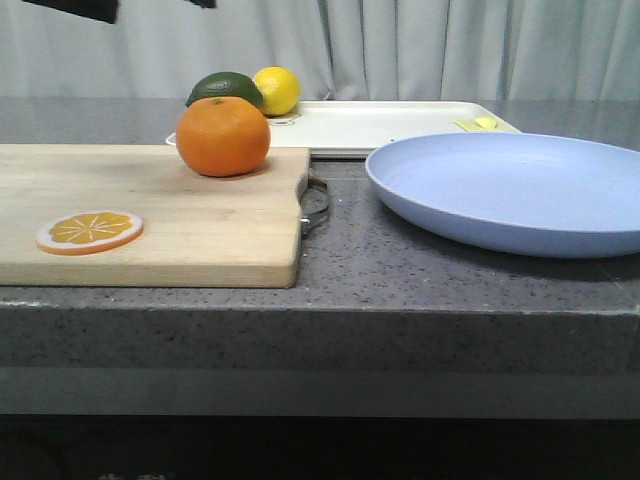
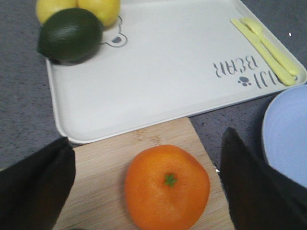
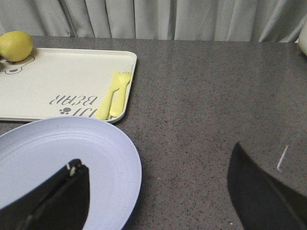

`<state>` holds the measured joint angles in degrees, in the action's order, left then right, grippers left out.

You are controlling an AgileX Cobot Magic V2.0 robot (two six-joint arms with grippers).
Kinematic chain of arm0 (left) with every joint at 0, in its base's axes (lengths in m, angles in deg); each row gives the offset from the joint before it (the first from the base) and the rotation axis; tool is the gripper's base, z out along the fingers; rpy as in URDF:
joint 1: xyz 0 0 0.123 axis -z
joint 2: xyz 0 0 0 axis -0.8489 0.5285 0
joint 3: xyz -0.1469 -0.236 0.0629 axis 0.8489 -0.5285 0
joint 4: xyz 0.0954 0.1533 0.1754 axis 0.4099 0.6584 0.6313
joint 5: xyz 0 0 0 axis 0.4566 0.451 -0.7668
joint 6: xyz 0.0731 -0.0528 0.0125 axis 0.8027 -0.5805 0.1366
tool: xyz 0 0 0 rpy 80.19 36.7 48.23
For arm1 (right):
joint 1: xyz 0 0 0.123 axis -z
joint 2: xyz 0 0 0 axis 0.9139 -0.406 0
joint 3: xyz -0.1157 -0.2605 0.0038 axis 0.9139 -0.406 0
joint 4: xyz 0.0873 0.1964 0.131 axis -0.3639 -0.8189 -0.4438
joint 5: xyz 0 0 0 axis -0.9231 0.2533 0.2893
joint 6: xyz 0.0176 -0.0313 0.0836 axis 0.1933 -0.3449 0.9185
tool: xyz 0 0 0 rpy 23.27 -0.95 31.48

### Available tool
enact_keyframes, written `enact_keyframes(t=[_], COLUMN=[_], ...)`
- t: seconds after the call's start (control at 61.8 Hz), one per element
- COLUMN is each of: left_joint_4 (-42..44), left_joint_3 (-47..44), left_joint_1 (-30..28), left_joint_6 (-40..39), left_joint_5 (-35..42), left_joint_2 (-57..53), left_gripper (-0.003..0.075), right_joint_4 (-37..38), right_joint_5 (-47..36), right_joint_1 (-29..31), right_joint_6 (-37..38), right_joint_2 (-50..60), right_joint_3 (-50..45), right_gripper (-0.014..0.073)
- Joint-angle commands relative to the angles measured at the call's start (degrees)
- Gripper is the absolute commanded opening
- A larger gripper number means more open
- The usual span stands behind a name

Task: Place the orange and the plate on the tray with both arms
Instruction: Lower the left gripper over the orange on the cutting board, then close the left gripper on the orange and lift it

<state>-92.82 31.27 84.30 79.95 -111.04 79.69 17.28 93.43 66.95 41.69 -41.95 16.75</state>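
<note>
Left gripper (image 2: 146,187): fingers spread wide, above the orange (image 2: 167,186), not touching it.
Right gripper (image 3: 158,191): spread wide, empty, one finger over the plate (image 3: 57,158).
Orange: on the cutting board (image 1: 150,215), near the tray (image 2: 158,72).
Plate: on the counter, just beside the tray.
Tray: holds two lemons (image 3: 15,45), lime (image 2: 70,34), yellow cutlery (image 3: 115,93).

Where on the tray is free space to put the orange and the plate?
The tray is bare across its middle, between the dark green fruit with the lemons at one end and the yellow cutlery at the other. Those two ends are crowded. The orange sits on the cutting board; the plate lies beside the tray.
</note>
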Motion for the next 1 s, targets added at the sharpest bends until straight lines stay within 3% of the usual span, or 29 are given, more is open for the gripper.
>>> enact_keyframes(t=[0.0,0.291,0.583,0.987], left_joint_4=[-0.13,6.66,9.09,4.54], left_joint_3=[7.82,21.66,22.03,22.03], left_joint_1=[1.48,3.65,3.65,3.65], left_joint_6=[0.08,0.18,0.08,0.08], left_joint_5=[-2.33,-16.77,-18.37,-25.49], left_joint_2=[2.83,13.4,15.42,19.78], left_gripper=[0.0588,0.0588,0.0588,0.0588], right_joint_4=[0.37,0.37,0.37,0.37], right_joint_5=[-5.05,-5.05,-5.05,-5.05], right_joint_1=[0.27,0.27,0.27,0.27], right_joint_6=[-0.08,-0.08,-0.08,-0.08], right_joint_2=[-0.31,-0.31,-0.31,-0.31], right_joint_3=[2.06,2.06,2.06,2.06], right_gripper=[0.0598,0.0598,0.0598,0.0598])
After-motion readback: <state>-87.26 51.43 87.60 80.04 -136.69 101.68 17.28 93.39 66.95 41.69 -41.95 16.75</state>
